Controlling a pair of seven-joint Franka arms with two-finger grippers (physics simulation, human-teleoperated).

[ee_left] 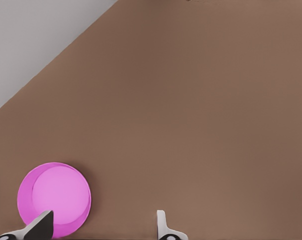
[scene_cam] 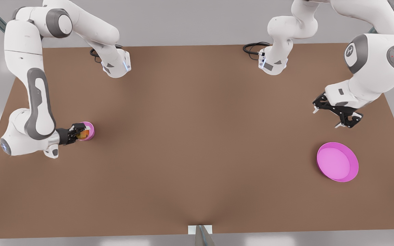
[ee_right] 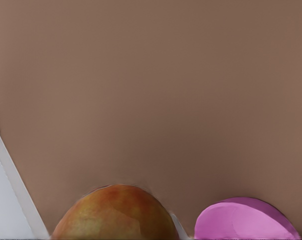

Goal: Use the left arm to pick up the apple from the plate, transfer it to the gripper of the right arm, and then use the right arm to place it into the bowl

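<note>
Apple (scene_cam: 82, 134), small, round and red-orange with a yellowish patch: we see it clamped between the fingers of the right gripper (scene_cam: 80, 132) at the front view's left, held directly at the small deep magenta-pink bowl (scene_cam: 89, 131); whether it touches the bowl we cannot tell. In the right wrist view it sits just beside the bowl's rim. We find the left gripper (scene_cam: 330, 118) at the front view's right, jaws spread wide around nothing, hanging over the brown table (scene_cam: 197, 143) near the wide shallow pink plate (scene_cam: 337, 162).
</note>
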